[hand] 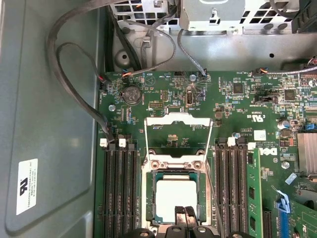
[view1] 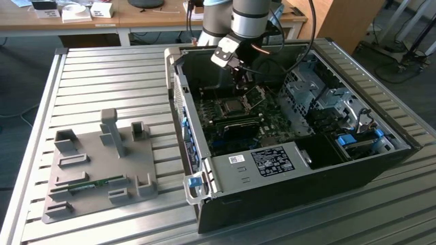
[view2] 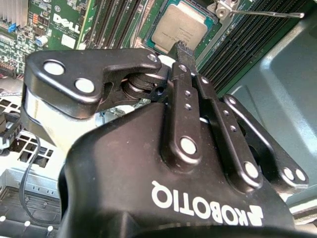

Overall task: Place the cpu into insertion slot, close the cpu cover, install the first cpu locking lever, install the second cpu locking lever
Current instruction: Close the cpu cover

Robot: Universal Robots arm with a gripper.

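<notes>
Nearest the lens in the second wrist view is the black body of the gripper (view2: 181, 49). Its linkages run forward to two fingers drawn close together with nothing visible between them, and their tips hang just over the near edge of the cpu (view2: 179, 27). Starting from the exterior view's left, a grey fixture plate (view1: 95, 153) with a memory module (view1: 89, 185) lying in it rests on the slatted aluminium table (view1: 102, 71). Next comes the open computer case (view1: 286, 194), and the arm reaches down into it over the motherboard (hand: 237, 114). In the first wrist view the cpu lies flat and square in the insertion slot (hand: 155, 208), flanked by banks of black memory slots (hand: 119, 193), so seating looks done. The cpu cover (hand: 178, 117) stands swung up on its hinge, clear of the chip, with the board showing through its window. A thin wire locking lever (view2: 267, 14) juts out beside the socket, apparently unlatched. The cover is likely light, stiff sheet metal that pivots freely and offers little to pinch. A push on the frame bar farthest from the hinge, rather than through the window, seems the sound contact. The chip itself is probably light and rigid with a smooth lid, and the socket contacts beneath it are likely delicate. Any touch on it belongs at its edges, with no sideways drag.
</notes>
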